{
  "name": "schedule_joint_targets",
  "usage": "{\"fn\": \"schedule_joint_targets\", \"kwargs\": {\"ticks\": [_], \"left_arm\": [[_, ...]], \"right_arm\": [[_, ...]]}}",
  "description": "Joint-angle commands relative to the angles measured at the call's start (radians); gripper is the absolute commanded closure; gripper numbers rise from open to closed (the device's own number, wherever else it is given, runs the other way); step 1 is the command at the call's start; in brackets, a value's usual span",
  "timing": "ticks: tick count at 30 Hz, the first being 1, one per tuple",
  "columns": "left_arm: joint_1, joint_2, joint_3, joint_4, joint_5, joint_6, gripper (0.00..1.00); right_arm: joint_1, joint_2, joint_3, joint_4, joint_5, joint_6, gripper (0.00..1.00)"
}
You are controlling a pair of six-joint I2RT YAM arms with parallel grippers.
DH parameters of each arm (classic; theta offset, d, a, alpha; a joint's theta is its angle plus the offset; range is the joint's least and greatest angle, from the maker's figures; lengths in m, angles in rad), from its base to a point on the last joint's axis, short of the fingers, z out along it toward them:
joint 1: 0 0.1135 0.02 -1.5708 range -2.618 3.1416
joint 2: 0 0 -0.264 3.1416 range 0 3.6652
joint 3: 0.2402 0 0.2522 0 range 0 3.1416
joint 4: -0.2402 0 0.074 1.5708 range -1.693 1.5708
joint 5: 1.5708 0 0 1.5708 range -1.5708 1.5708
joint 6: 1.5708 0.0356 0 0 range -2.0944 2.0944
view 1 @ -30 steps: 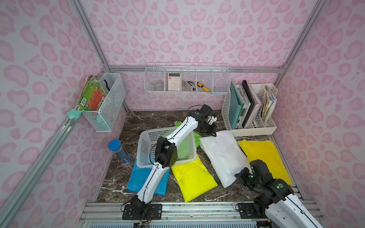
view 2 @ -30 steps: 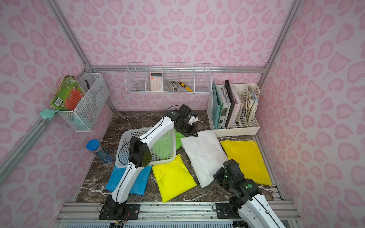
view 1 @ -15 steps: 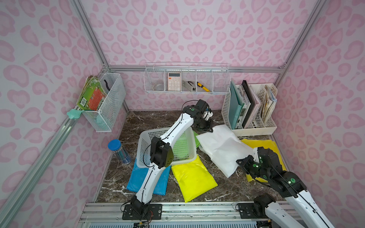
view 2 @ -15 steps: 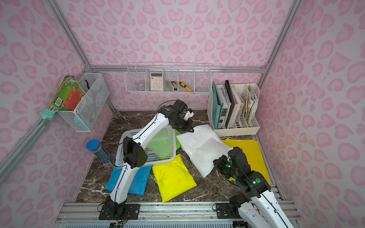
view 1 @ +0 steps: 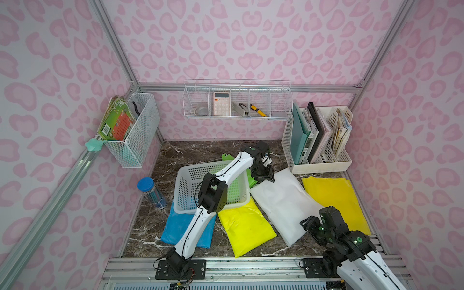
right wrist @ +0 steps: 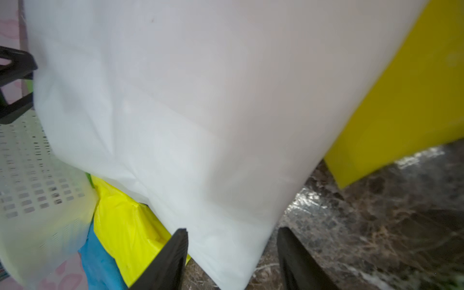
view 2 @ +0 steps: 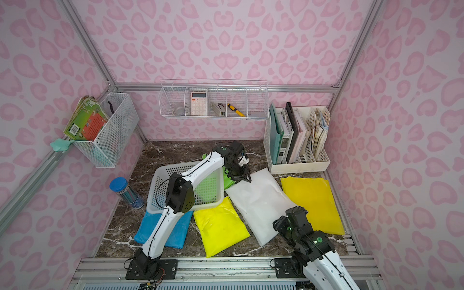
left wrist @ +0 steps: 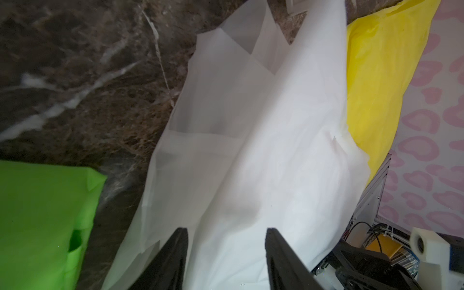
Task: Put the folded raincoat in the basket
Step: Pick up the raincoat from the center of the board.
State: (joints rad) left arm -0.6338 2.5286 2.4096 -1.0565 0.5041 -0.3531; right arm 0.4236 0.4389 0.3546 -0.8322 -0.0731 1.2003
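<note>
Top cams: mounted high over the front rail (view 1: 251, 266), tilted down twd the back wall (view 1: 238, 50); whole scene is covered from afar.
Top overlap: nearly the same scene is shown in both top views, incl. basket (view 1: 184, 190) & white raincoat (view 2: 258, 203).
L wrist cam: held v. close over the white raincoat's far end, aimed down & across twd the right wall (view 1: 414, 125).
R wrist cam: held v. close over its near corner, aimed down & across twd the left wall.
Wrist overlap: white raincoat & yellow sheet (left wrist: 376, 75) are shared.

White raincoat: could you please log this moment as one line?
white folded raincoat: on marble table, beside pale perforated plastic basket; left gripper: open, far end; right gripper: open, near end
</note>
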Motion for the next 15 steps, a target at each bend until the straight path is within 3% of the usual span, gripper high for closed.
{"fn": "schedule_joint_targets", "kwargs": {"ticks": [1, 10, 15], "left_arm": [[0.001, 0.004, -0.001, -0.009, -0.020, 0.026, 0.45], [0.002, 0.013, 0.000, -0.010, -0.032, 0.040, 0.41], [0.001, 0.016, 0.002, -0.004, -0.033, 0.039, 0.40]], "right_arm": [[-0.030, -0.010, -0.046, 0.045, 0.023, 0.020, 0.39], [-0.141, -0.051, -0.192, 0.174, -0.063, 0.039, 0.36], [-0.165, -0.063, -0.160, 0.163, -0.099, 0.014, 0.66]]}}
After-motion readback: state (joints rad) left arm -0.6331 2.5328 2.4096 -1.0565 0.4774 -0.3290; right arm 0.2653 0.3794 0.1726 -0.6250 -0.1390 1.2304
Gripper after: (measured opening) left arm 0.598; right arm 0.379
